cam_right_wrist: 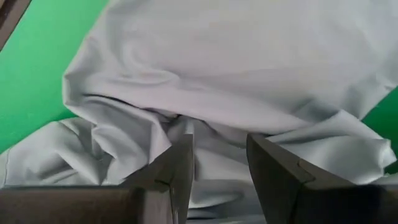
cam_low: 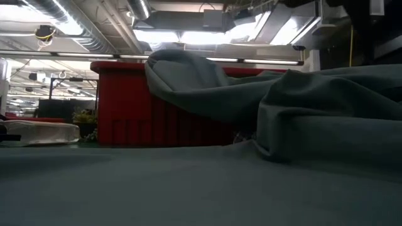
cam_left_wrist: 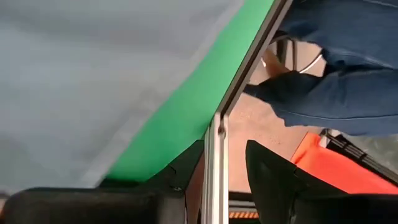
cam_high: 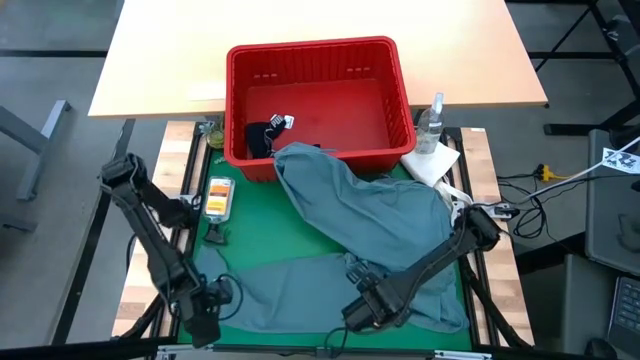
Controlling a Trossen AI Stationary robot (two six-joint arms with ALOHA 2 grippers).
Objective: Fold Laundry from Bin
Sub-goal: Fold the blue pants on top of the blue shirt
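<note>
Across lower-centre green mat (cam_high: 250, 235): large grey-blue garment (cam_high: 380, 215) spread for folding, upper end hung over red bin (cam_high: 240, 70) rim. Right gripper (cam_right_wrist: 217, 165) low over lower folds, jaws parted, poised to pinch. Left gripper (cam_left_wrist: 214, 180) bottom left, parted astride table edge, empty.

Green-topped table (cam_high: 250, 235) under grey-blue garment (cam_high: 370, 215), red bin (cam_high: 318, 100), paper towel (cam_high: 432, 162).
</note>
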